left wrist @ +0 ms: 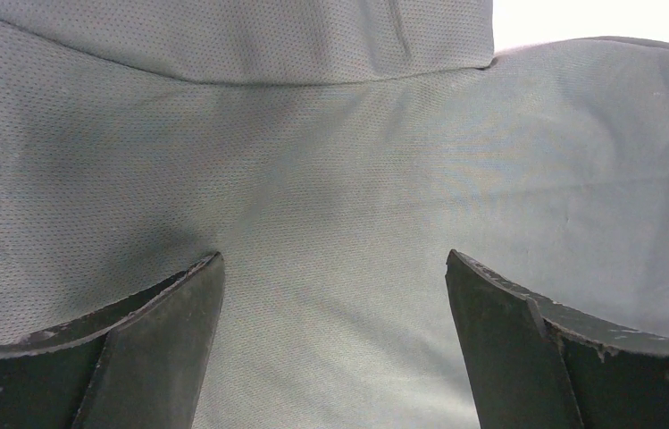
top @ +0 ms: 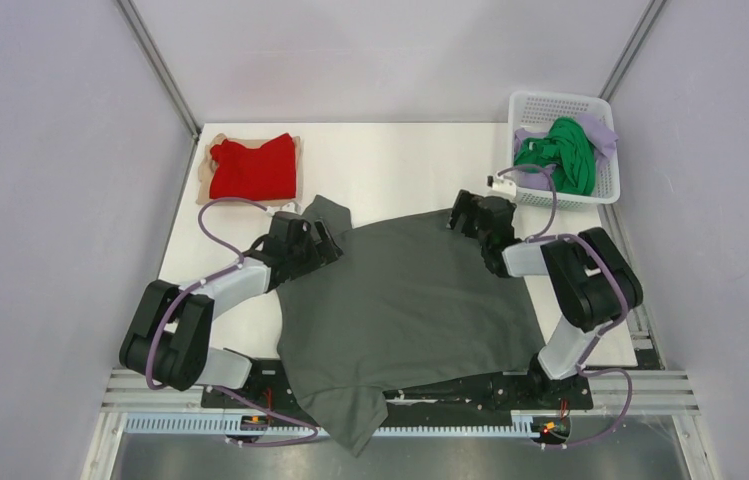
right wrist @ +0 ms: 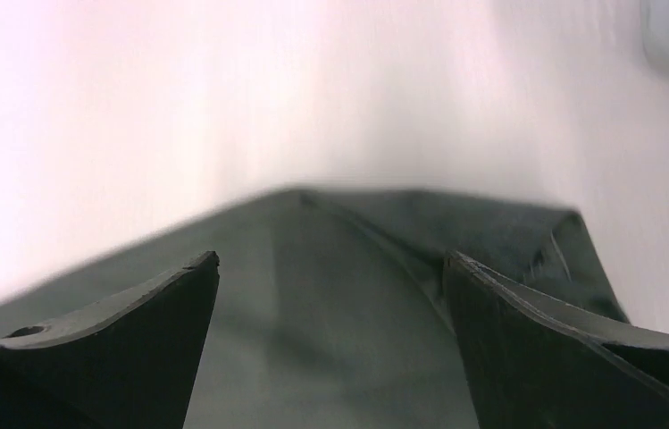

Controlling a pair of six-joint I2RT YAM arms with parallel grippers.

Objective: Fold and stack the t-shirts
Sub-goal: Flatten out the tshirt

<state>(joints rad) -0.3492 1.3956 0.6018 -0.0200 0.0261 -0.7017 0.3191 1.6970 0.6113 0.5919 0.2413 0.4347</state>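
A dark grey t-shirt [top: 410, 300] lies spread flat in the middle of the table, its lower part hanging over the near edge. My left gripper [top: 328, 245] is open over the shirt's far left corner by a sleeve; the wrist view shows grey cloth [left wrist: 330, 161] between the spread fingers [left wrist: 161, 331]. My right gripper [top: 462, 215] is open over the far right corner [right wrist: 357, 232]. A folded red t-shirt [top: 253, 168] lies at the back left. A bright green t-shirt [top: 565, 150] and a pale lavender one [top: 602, 130] are bunched in the basket.
The white mesh basket [top: 560, 98] stands at the back right corner. A tan layer [top: 212, 160] shows under the red shirt. Bare white table [top: 400, 165] lies between the red shirt and the basket. Grey walls close in on three sides.
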